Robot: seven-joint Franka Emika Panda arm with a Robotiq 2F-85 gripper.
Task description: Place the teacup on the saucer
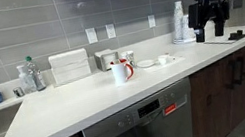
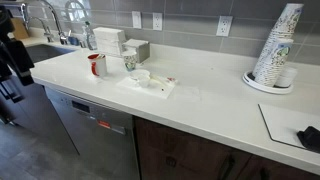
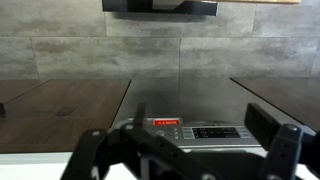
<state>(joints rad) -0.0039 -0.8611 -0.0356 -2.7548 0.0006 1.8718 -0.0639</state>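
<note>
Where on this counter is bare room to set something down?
Bare: the wide front strip of the counter above the dishwasher, and the stretch between the teacup and the paper cup stack. Crowded: by the wall around the mug and saucer.

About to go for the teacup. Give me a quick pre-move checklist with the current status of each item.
1. Gripper open: ok, its fingers stand wide apart in the wrist view.
2. Gripper empty: ok, nothing between the fingers.
3. Teacup free to grasp: ok, it stands on the counter beside the saucer, not on it.
4. Saucer bare: ok, nothing seems to lie on it.
5. Gripper lined up with the teacup: not ok, it is well away from it; the wrist view shows the dishwasher front, not the cup.
6. Teacup handle direction: cannot tell, too small.
</note>
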